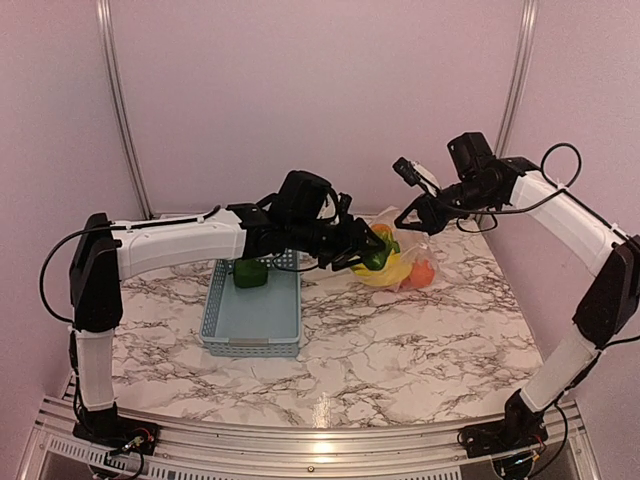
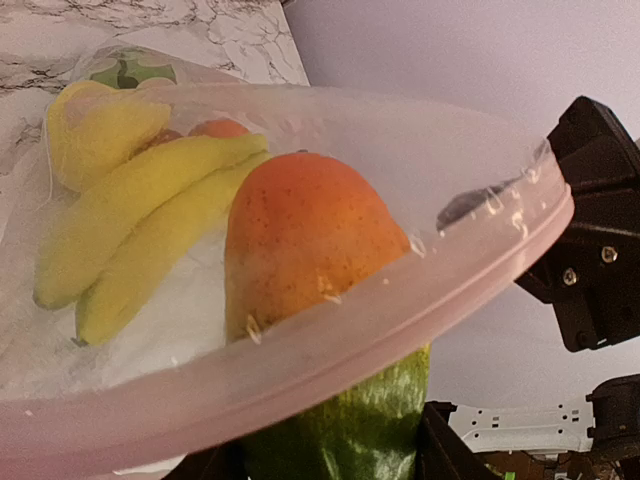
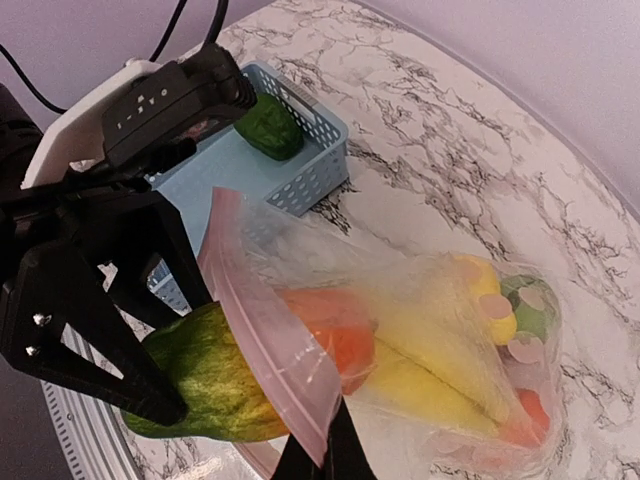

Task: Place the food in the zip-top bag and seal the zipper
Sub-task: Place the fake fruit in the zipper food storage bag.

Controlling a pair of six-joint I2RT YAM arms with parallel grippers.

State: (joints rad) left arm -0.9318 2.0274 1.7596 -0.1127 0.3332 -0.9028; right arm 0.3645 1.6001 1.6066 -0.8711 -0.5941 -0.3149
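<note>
My left gripper (image 1: 362, 252) is shut on a green-and-orange toy fruit (image 2: 310, 250), its orange end pushed into the mouth of the zip-top bag (image 1: 405, 268). The left wrist view shows the fingers (image 2: 445, 455) beside the fruit's green end, and the pinkish zipper strip (image 2: 300, 370) crossing the fruit. Yellow bananas (image 2: 140, 215) and other toy food lie inside the bag (image 3: 440, 330). My right gripper (image 1: 412, 218) is shut on the bag's mouth edge and holds it lifted. In the right wrist view it (image 3: 322, 452) pinches the zipper strip (image 3: 270, 340) beside the fruit (image 3: 200, 380).
A grey-blue slatted basket (image 1: 252, 325) stands left of the bag and holds a dark green pepper (image 1: 250, 272). Both show in the right wrist view: basket (image 3: 310, 165), pepper (image 3: 268, 128). The marble table (image 1: 400, 350) stretches in front; walls close the back.
</note>
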